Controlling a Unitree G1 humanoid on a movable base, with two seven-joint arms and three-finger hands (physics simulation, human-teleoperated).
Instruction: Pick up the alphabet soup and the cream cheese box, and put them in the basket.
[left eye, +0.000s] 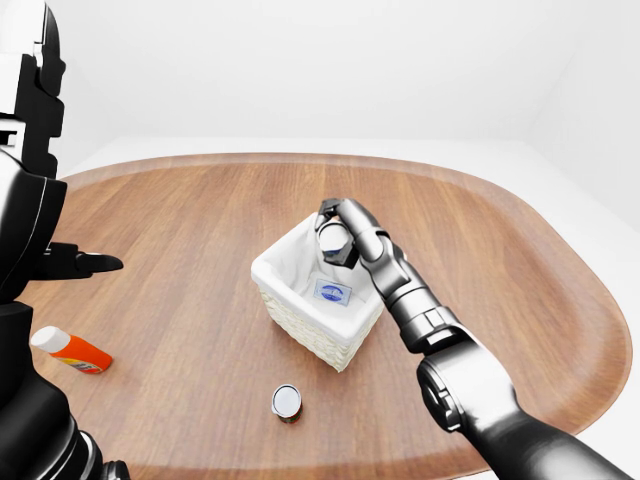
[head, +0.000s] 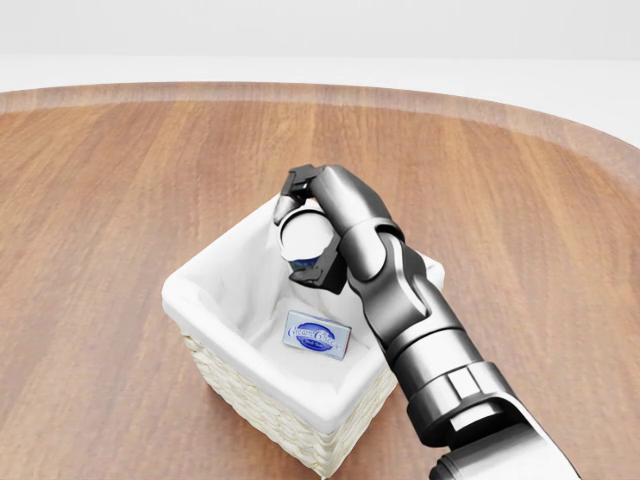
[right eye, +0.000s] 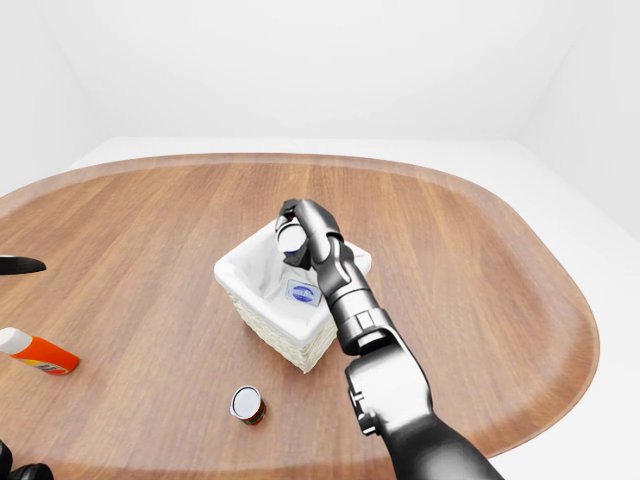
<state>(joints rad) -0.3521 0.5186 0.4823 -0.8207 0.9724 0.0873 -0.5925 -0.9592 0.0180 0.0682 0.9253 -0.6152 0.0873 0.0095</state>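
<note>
My right hand (head: 303, 228) is shut on the alphabet soup can (head: 308, 240), whose silver lid faces the camera, and holds it over the top edge of the white woven basket (head: 190, 292). The can is above the basket's white lining, not resting in it. The cream cheese box (head: 318, 332), blue and white, lies flat on the basket's bottom. My left hand (left eye: 100, 264) is open and empty at the far left of the left-eye view, well away from the basket.
A second small can (left eye: 286, 401) with a silver lid stands on the wooden table (left eye: 520, 260) below the basket. An orange bottle with a white cap (left eye: 70, 350) stands at the left edge. The table's rounded rim runs all round.
</note>
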